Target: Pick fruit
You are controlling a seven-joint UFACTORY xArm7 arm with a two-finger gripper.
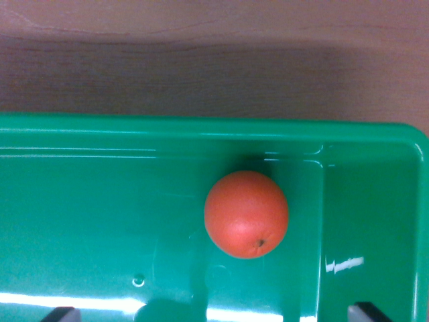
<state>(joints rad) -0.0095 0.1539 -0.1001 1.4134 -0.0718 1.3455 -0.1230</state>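
Your gripper (213, 315) shows only two dark fingertips (62, 314) at the near edge, set wide apart with nothing between them. You see the orange (246, 214) lying in the green bin (80, 201), right of centre near the far wall, on the wooden table (201, 60).

Only two small parts of the robot show, both cut off by the bottom edge of the wrist view. These are the gripper (214, 315) fingertips: one dark grey, flat-topped finger (62, 314) at the wrist view's left and a matching finger (369, 312) at the wrist view's right. Each looks like a slanted, blunt block with a paler upper edge. No cables, screws or markings can be seen.
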